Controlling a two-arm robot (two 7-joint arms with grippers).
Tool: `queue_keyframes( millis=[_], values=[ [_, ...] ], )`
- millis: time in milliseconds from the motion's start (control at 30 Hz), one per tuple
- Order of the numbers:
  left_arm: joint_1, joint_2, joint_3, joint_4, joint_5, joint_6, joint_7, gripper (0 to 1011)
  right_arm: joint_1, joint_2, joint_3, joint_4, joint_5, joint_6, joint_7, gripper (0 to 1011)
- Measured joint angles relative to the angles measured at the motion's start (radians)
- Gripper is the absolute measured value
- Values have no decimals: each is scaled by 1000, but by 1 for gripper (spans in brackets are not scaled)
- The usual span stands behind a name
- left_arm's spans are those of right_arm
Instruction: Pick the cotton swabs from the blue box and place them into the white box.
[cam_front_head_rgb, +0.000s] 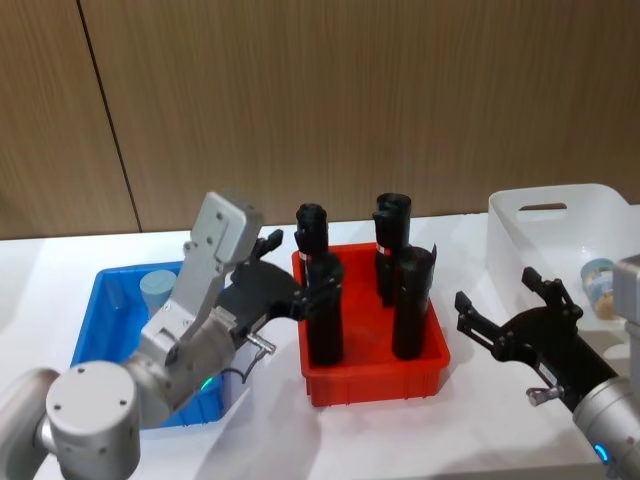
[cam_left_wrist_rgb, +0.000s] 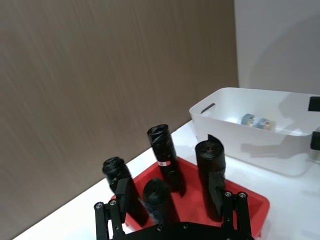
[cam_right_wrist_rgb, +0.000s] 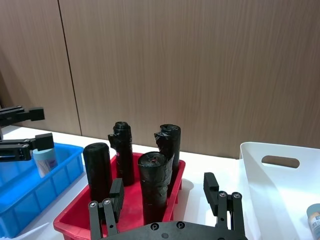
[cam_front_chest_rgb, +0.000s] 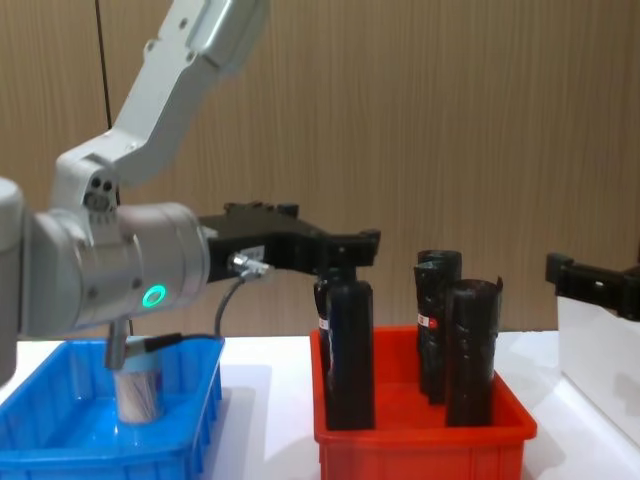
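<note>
One tub of cotton swabs (cam_front_head_rgb: 157, 290) is standing in the blue box (cam_front_head_rgb: 98, 305), others lying in the white box (cam_front_head_rgb: 512, 232). Left gripper (cam_front_head_rgb: 290, 272) is hovering by the black rolls over the red bin, fingers spread empty; right gripper (cam_front_head_rgb: 497, 290) is idling, fingers released.

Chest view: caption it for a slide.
Left end effector open beside black rolls in red bin; cotton swab tub in blue box.

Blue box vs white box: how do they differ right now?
The blue box is shallow with flared sides; the white box is deeper, straight-walled, with a handle cut-out. The blue box sits left of the red bin, the white box right. Both hold cotton swabs.
</note>
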Motion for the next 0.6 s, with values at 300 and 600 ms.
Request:
queue_keyframes(
  millis=[300, 600],
  values=[
    [66, 25, 7, -45, 21, -62, 110, 1004, 0, 0, 1, -1, 0, 0, 0, 1002],
    [127, 48, 13, -88, 42, -118, 213, 1004, 0, 0, 1, -1, 0, 0, 0, 1002]
  ],
)
